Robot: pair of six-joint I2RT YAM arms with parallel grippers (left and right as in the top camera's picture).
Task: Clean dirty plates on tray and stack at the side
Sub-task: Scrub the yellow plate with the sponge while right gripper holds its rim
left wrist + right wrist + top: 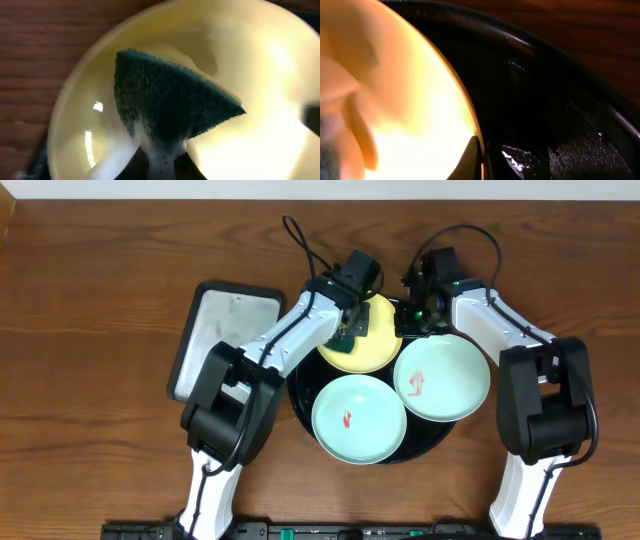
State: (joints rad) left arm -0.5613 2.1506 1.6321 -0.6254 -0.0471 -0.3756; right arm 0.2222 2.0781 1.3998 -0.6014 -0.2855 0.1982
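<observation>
The yellow plate (378,348) lies at the back of the round black tray (299,406). My left gripper (352,330) is shut on a dark green sponge (170,100) and presses it onto the inside of the yellow plate (260,55); its fingers (162,165) pinch the sponge's foamy lower end. My right gripper (412,320) is shut on the yellow plate's right rim (410,100), with one dark finger (477,160) over the edge above the tray (545,100). Two mint-blue plates (358,418) (442,377) with red smears lie on the tray's front.
A rectangular black-rimmed grey tray (225,340) lies on the wooden table to the left of the round tray. Both arms reach in from the front edge and cross over the tray's sides.
</observation>
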